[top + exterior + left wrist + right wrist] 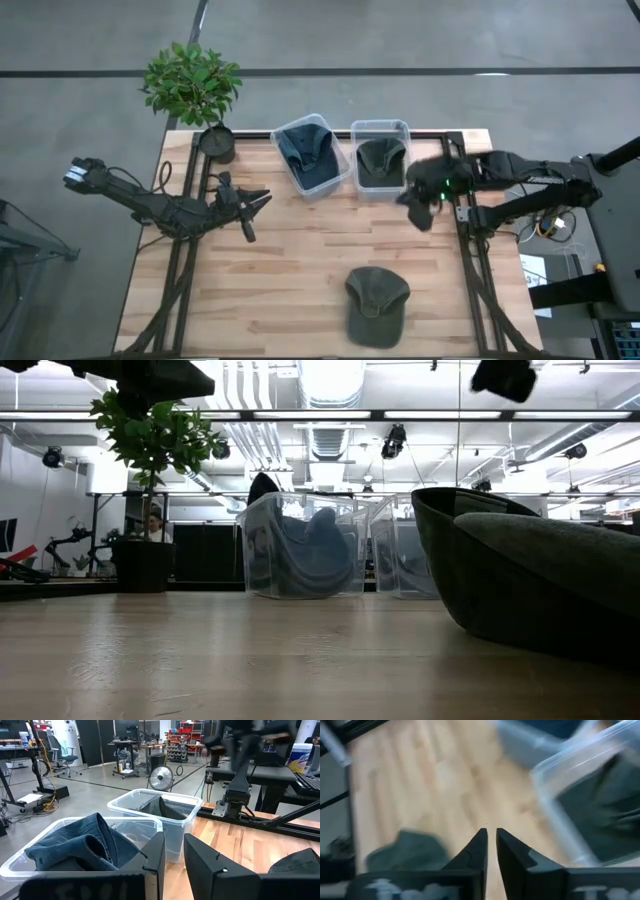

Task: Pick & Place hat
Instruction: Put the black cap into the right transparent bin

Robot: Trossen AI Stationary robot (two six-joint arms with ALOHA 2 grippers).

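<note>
A green hat (378, 303) lies on the table near its near edge, touched by no gripper; it fills the right of the low view (540, 580). My right gripper (418, 212) hangs shut above the table beside the clear bin with a green hat (380, 160), and its wrist view (491, 835) looks down on the table hat (405, 850). My left gripper (258, 205) waits slightly open over the table's left part (174, 840), pointing at the clear bin with a blue hat (310, 155).
A potted plant (195, 85) stands at the far left corner. The two clear bins sit side by side at the far edge (160, 810). Bare wood lies between the bins and the green hat. Black frame rails (470, 250) run along the table's left and right sides.
</note>
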